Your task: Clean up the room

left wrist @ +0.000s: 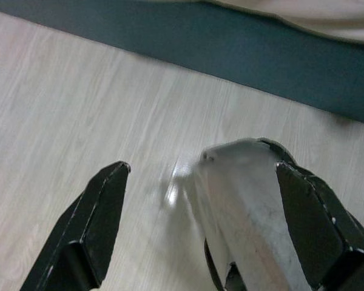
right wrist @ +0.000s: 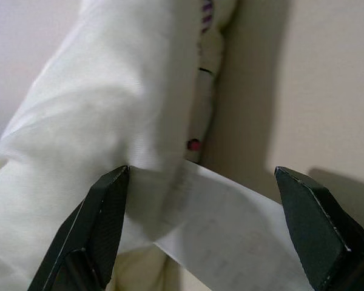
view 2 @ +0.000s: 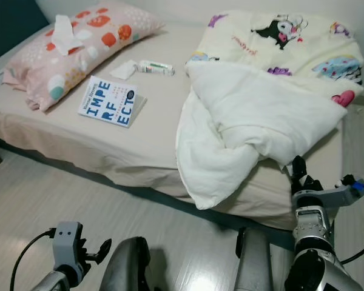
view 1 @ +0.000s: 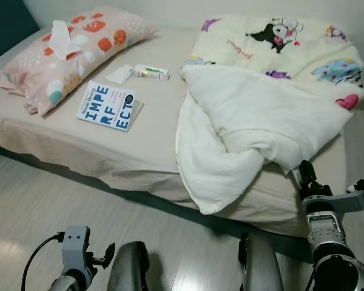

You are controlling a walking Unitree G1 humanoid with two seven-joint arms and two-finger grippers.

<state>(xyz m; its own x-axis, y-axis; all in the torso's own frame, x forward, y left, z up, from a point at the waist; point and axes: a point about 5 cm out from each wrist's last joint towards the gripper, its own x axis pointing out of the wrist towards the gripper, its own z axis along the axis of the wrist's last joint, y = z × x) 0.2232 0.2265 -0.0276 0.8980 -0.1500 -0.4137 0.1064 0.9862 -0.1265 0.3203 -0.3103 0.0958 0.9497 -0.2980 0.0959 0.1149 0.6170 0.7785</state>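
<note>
- Nearest the camera are the robot's own legs on the pale wood floor (view 1: 42, 200), with the left gripper (left wrist: 200, 224) hanging low beside them, fingers spread apart and holding nothing.
- Right gripper (right wrist: 200, 224) is raised at the near right corner of the bed (view 1: 133, 151), fingers wide apart, pointing at the hanging corner of the blanket (view 1: 255, 115). Nothing is clamped yet; the fabric looks like it sits just between or just past the fingertips, hard to tell which.
- That blanket is bunched on the right half of the bed, white lining folded over, one lobe drooping over the near edge toward the floor.
- Left half has a pink pillow (view 1: 73, 54) with a tissue (view 1: 62, 39) on top, a blue-and-white book (view 1: 108, 106), a small tube (view 1: 150, 73) and a white scrap (view 1: 119, 74) beside it.
- Risks, judging from this: closing on a thin fold could let the fabric slip out, and a hard tug might drag the whole bundle off the edge.
- Sweeping the blanket left could also bury or knock off the book and tube.
</note>
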